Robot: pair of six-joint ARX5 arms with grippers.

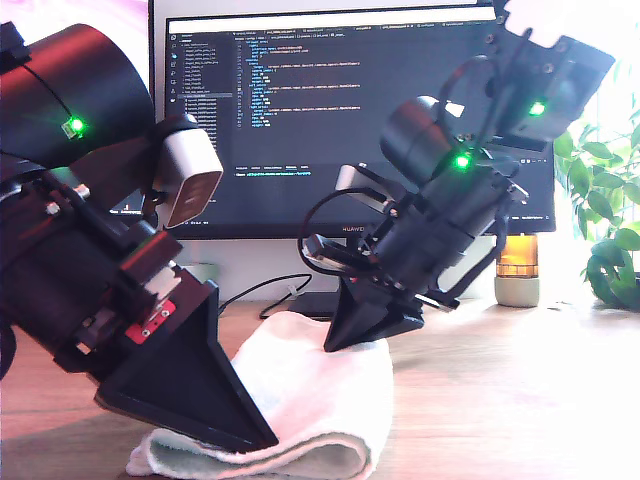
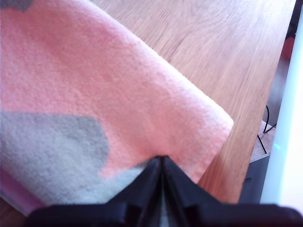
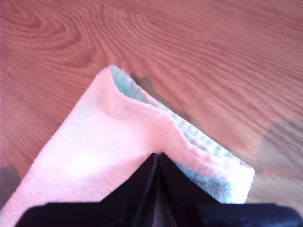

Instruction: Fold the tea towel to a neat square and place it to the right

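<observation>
Exterior view: tea towel (image 1: 300,400) folded on the wooden table (image 1: 520,390) before the monitor (image 1: 340,110); two arms press down on it.

First wrist view: my first gripper (image 2: 162,163), jaws together, pinches the tea towel (image 2: 94,94) near one corner.

Second wrist view: my second gripper (image 3: 158,161), jaws together, clamps the tea towel (image 3: 94,156) by its layered folded edge.

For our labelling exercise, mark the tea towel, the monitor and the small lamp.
tea towel (image 1: 300,395): exterior view, its upper folded layer.
monitor (image 1: 300,100): exterior view, the lit screen.
small lamp (image 1: 517,270): exterior view, between its glowing amber top and pale base.
</observation>
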